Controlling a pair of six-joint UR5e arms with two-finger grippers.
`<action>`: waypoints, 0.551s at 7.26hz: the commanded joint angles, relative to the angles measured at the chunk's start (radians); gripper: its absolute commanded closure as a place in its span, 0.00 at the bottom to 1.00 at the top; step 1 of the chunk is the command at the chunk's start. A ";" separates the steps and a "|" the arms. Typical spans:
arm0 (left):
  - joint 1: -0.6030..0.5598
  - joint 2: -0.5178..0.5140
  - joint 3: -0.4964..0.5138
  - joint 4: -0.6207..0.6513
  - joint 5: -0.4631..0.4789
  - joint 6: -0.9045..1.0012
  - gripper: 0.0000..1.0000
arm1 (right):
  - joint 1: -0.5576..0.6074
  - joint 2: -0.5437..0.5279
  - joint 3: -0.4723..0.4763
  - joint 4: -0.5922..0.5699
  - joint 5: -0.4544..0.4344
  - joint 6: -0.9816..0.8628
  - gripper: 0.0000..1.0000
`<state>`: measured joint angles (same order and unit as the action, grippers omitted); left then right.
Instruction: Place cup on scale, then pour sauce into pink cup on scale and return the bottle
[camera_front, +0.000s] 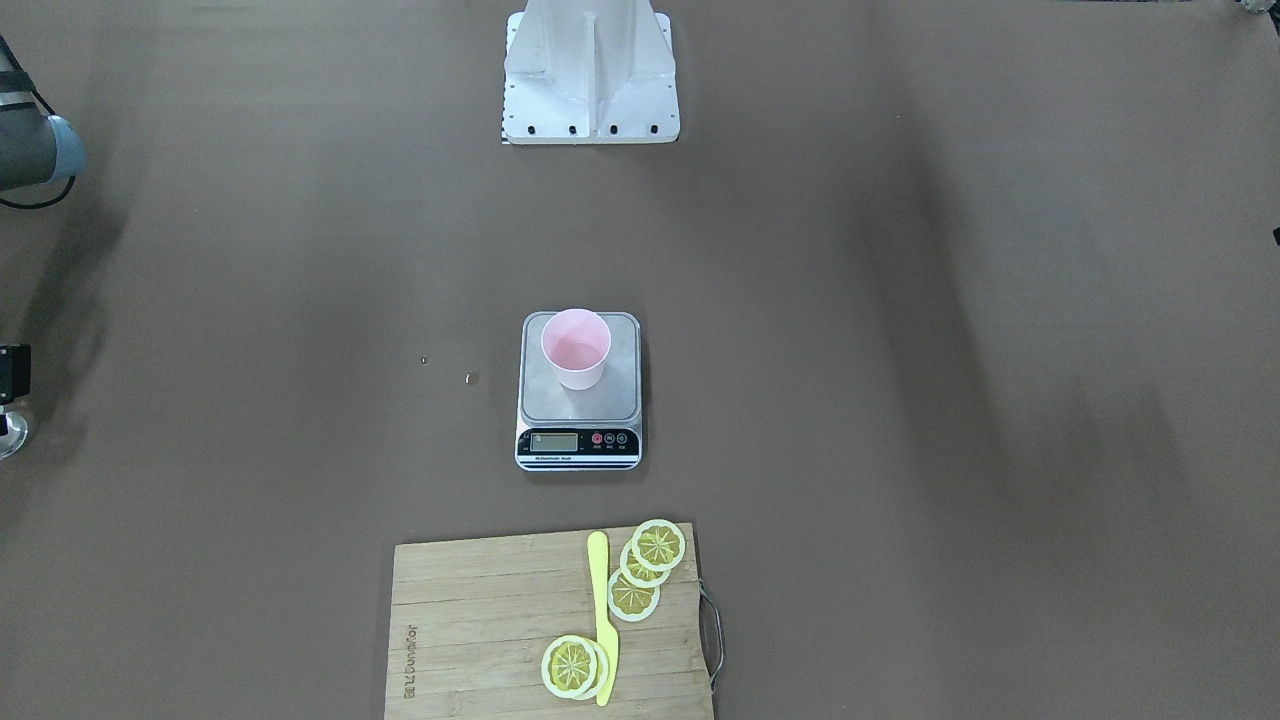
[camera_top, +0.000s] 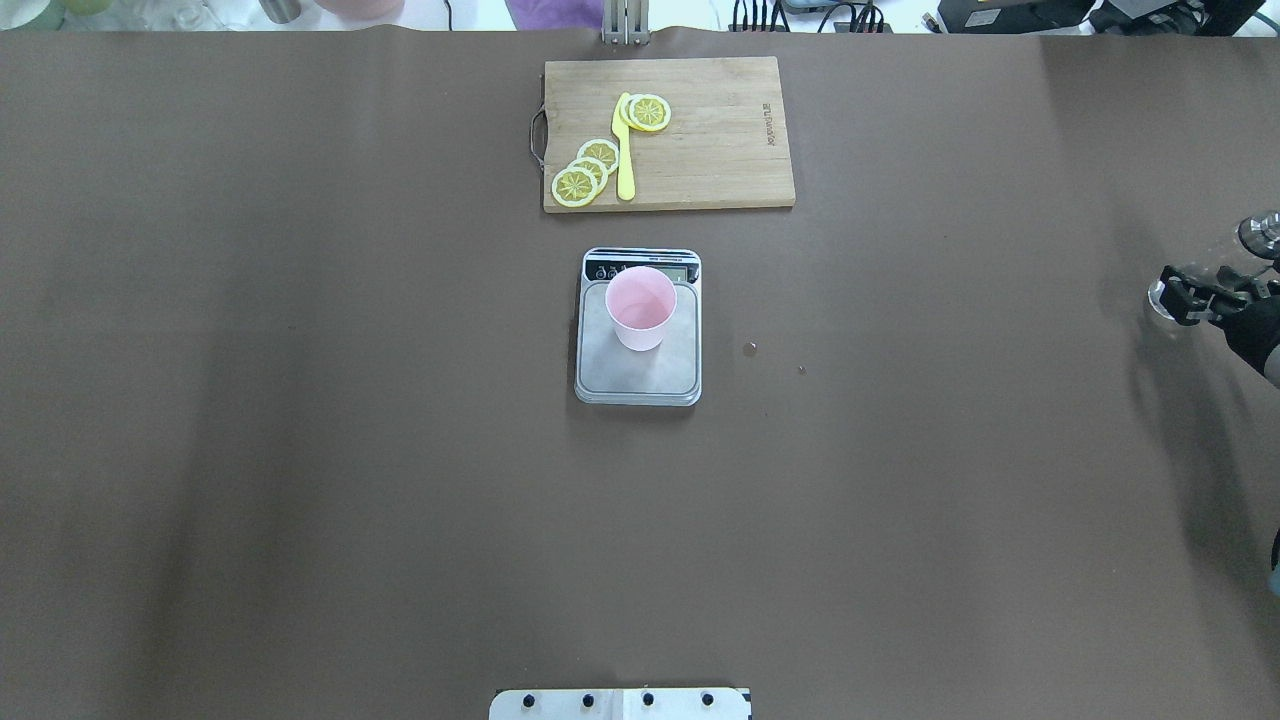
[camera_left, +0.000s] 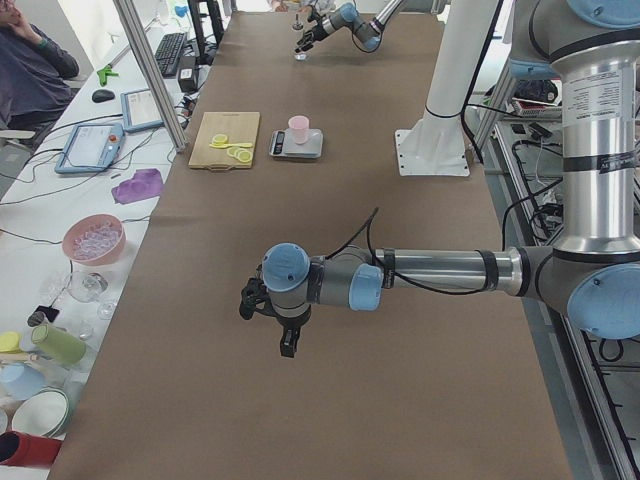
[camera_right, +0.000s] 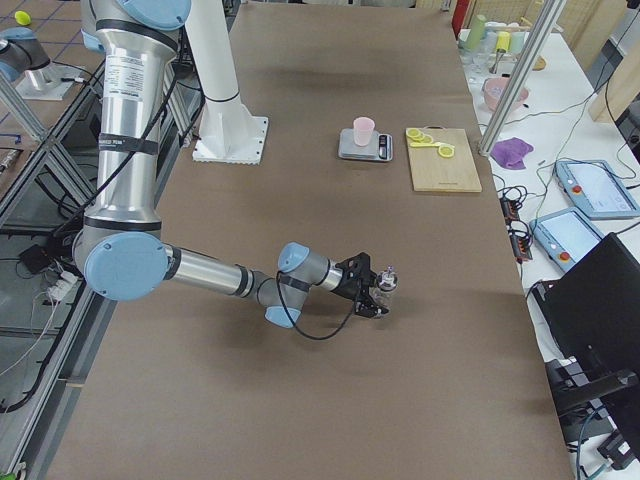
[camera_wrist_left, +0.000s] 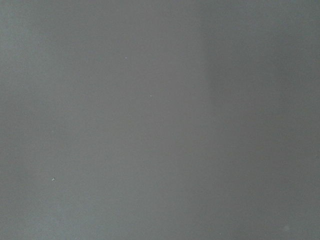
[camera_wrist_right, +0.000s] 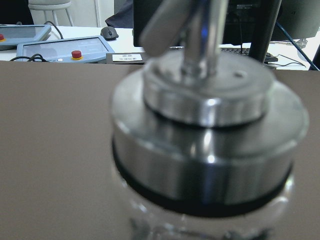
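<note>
- Brown matting covers the table (camera_top: 300, 400), and nothing else is seen by the left wrist camera.
- At 9 o'clock, well apart from the scale (camera_top: 640, 375), the left gripper (camera_left: 287, 345) hangs over bare matting; how far it is open cannot be told.
- At table centre the cup (camera_top: 640, 310) stands upright on the scale's platform, set toward the display edge at 12 o'clock. Its fill level cannot be read.
- Two small drops (camera_top: 750, 347) lie near the scale at 4 o'clock.
- Far out at 3 o'clock the bottle (camera_wrist_right: 207, 150) is bracketed by the right gripper (camera_top: 1195, 292), whose fingers appear closed on the glass body.
- Should the bottle be released before its base is seated flat, or be clipped during withdrawal, a topple and a spill through the spout are judged likely.
- At 12 o'clock lies a cutting board (camera_top: 720, 140) with lemon slices (camera_top: 575, 186) and a yellow knife (camera_top: 624, 160).
</note>
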<state>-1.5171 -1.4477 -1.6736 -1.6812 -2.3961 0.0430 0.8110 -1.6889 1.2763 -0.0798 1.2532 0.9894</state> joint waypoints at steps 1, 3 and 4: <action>0.000 0.000 0.000 0.000 0.000 0.000 0.02 | -0.004 0.000 0.000 0.000 -0.001 0.000 1.00; 0.000 0.000 0.000 0.002 0.000 0.000 0.02 | -0.006 0.000 -0.002 -0.002 0.000 0.000 1.00; 0.000 0.000 0.000 0.000 0.000 0.000 0.02 | -0.007 0.000 -0.005 -0.002 0.002 0.000 1.00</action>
<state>-1.5171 -1.4481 -1.6736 -1.6806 -2.3961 0.0430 0.8055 -1.6889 1.2744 -0.0807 1.2530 0.9894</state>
